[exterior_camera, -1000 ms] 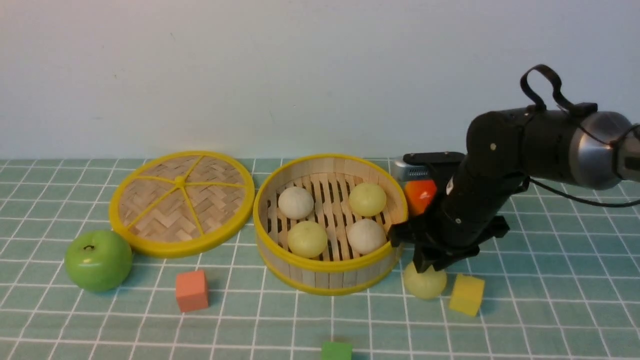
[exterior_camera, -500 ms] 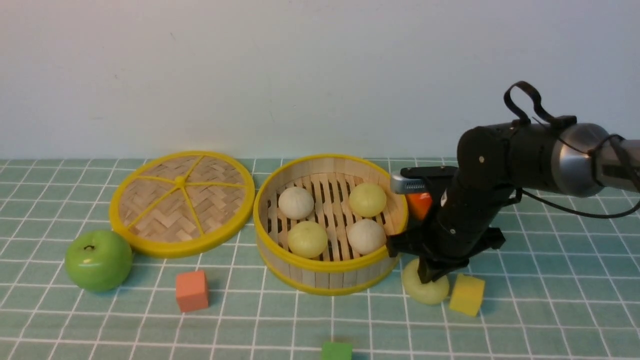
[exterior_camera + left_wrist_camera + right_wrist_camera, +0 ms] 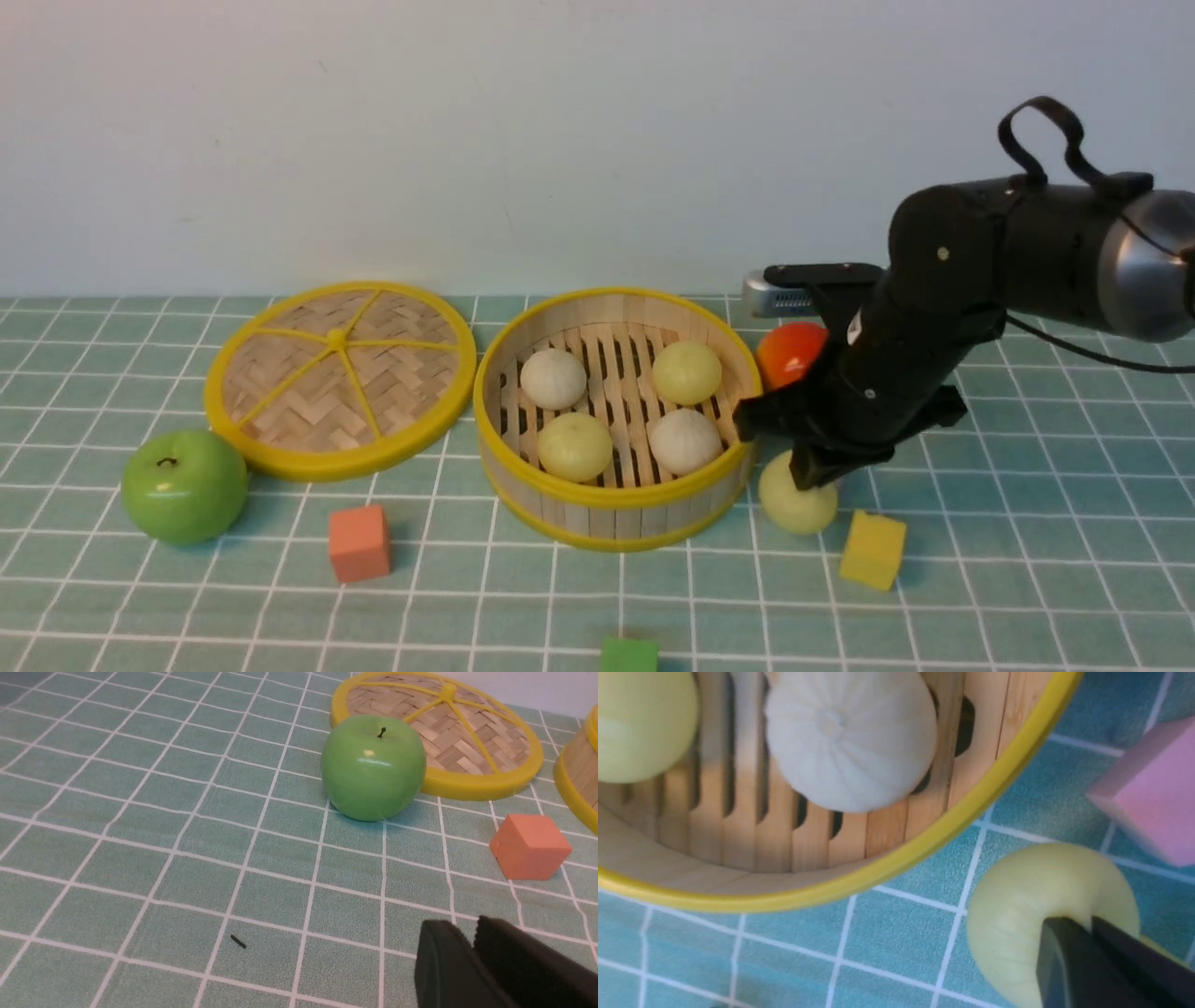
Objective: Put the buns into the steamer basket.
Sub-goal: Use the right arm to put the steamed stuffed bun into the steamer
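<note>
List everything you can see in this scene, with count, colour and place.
buns: four, two white, two yellow-green, in the basket
loose bun: one, yellow-green, right of the basket
basket: one, bamboo with yellow rims, centre
lid: one, woven with yellow rim, left of basket
apple: one, green, by the lid's near-left edge
fruit: one, red-orange, behind the right arm
cubes: four, orange, green, yellow, near side; pink, right of the basket
left claw: part open, empty
right claw: shut, pinching the loose bun
</note>
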You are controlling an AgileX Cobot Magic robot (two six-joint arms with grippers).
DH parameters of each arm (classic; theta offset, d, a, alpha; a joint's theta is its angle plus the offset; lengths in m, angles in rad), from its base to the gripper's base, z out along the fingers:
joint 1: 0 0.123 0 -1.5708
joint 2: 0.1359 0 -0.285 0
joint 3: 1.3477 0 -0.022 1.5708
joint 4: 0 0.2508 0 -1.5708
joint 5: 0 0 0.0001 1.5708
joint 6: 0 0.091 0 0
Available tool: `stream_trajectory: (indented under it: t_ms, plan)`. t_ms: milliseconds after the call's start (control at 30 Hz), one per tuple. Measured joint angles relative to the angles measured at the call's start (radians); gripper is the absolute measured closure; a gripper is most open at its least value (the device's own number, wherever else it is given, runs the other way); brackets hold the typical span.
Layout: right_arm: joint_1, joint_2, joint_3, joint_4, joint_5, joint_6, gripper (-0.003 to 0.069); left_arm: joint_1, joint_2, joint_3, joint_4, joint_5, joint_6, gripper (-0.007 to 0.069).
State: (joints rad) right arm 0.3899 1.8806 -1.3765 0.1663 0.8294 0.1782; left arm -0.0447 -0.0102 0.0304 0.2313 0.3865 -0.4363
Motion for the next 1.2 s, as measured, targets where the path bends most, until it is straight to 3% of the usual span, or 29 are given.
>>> stream_trajectory:
  t_ms: [233,600,933,1200]
  plan:
    - [0.000,-0.046,-0.015,0.000,0.007,0.000,0.0653,0.000,0.000,0.000,0.000,0.000,0.000,0.0500]
    - [0.000,-0.034,-0.219,0.030,-0.036,-0.047,0.0653,0.000,0.000,0.000,0.002,0.000,0.000,0.0491]
    - [0.001,0.171,-0.406,0.270,-0.146,-0.198,0.0653,0.000,0.000,0.000,0.002,0.000,0.000,0.0479]
    - [0.001,0.336,-0.520,0.305,-0.171,-0.233,0.0653,0.000,0.000,0.000,0.002,0.000,0.000,0.0477]
